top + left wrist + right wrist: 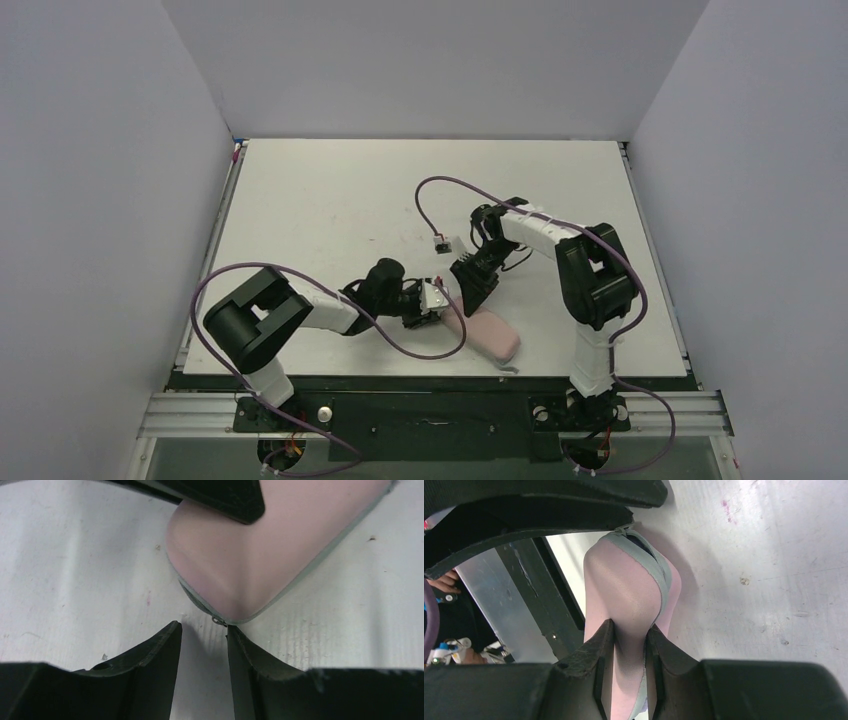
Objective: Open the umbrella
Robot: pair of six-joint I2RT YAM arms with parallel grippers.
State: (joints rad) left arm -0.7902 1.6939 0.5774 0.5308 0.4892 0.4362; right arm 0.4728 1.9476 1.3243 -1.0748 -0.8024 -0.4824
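Note:
A soft pinkish-white sleeve pouch [490,335] with grey zip edging lies near the table's front edge. The umbrella itself does not show; only a dark slit shows at the pouch mouth [640,544]. My right gripper [472,298] is shut on the pouch's far end, its fabric pinched between the fingers [630,627]. My left gripper [437,306] is low on the table, jaws a little apart and empty [202,626]. Its right fingertip [235,632] touches the pouch corner [260,560], beside the small metal zip pull [218,621].
The white table [330,200] is walled on three sides. A purple cable with a small connector [440,241] hangs over the middle. The two grippers are close together at the pouch; a right finger [220,497] shows in the left wrist view. The table's black front rail [420,380] is just in front of the pouch.

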